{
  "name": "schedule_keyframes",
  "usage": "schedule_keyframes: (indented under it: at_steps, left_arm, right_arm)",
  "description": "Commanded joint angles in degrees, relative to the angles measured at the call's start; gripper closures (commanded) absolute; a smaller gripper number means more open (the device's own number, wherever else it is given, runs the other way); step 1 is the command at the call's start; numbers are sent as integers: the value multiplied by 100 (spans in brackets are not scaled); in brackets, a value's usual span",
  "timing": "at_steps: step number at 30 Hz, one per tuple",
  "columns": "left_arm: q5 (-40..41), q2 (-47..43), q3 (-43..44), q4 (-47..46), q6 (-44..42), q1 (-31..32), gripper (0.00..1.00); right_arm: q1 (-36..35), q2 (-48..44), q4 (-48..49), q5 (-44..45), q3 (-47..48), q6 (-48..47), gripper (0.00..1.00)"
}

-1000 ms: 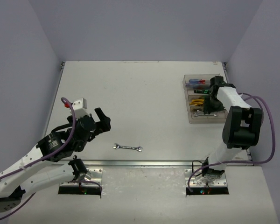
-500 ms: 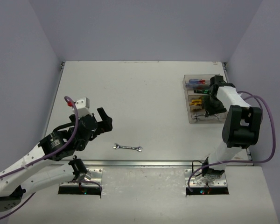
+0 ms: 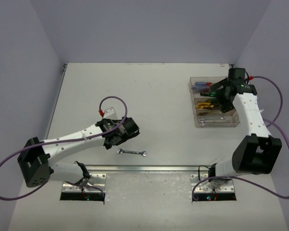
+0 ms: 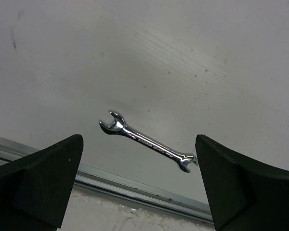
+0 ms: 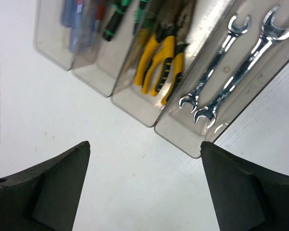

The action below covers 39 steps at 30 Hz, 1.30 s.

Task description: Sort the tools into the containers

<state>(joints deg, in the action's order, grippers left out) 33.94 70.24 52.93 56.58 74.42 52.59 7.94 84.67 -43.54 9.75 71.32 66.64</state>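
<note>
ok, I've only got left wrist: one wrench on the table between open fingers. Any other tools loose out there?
Observer: No. In the top view that wrench is the only tool lying on the table. The rest are in the containers at the far right.
Operator: Any wrenches binned?
Observer: Yes. The right wrist view shows two wrenches side by side in the bin nearest the arms.
Operator: Right gripper carrying anything?
Observer: No. The right gripper is open, with nothing between its fingers.
</note>
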Motion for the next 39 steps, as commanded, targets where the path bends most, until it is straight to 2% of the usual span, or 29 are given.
schedule_keyframes:
  at_steps: [1,3,5,7,12,16,20,22,25,30,31,33,36,39]
  left_arm:
    - [-869,673,224,-171,1553,40,1]
    - [-1031,1154,350,-5,1921,40,2]
    - [-1131,1393,456,176,2259,41,4]
    - [-1218,1588,469,144,2538,49,7]
    - [-1695,2154,441,-194,2674,40,22]
    - [-1959,2538,284,-650,2486,40,25]
    - [-2113,2713,76,-1055,2440,38,52]
    - [-2131,2777,-84,-1160,2474,15,70]
    - [-2089,2848,-146,-1125,2535,-46,76]
    - [-2069,3001,-205,-1204,2426,-91,77]
    - [-2095,3078,-216,-1246,2377,-92,81]
    - [-2150,3167,-296,-1452,2184,-113,98]
    - [-2183,3183,-386,-1620,2009,-137,100]
    - [-1918,3008,-458,-1695,1848,-144,100]
  right_arm:
    - [-191,-479,217,-546,191,-1499,3]
    - [-361,-525,219,-858,-12,-2236,1]
    - [-467,-530,240,-1106,-123,-2491,1]
    - [-533,-541,450,-1811,-491,-3011,1]
    - [-566,-577,719,-2248,-807,-3232,1]
    - [-583,-730,697,-2504,-727,-3365,1]
    - [-610,-1039,1162,-2633,-1108,-3266,1]
    - [-616,-1101,1301,-2781,-1227,-3223,1]
    - [-615,-1057,1271,-3044,-1216,-3242,1]
    - [-725,-1094,1331,-3359,-1244,-3333,1]
    - [-741,-1111,1332,-3387,-1244,-3344,1]
    - [-819,-1141,1357,-3514,-1261,-3429,1]
    - [-1173,-1140,1403,-3949,-1281,-3666,1]
    - [-1872,-1166,1375,-4032,-1304,-4092,1]
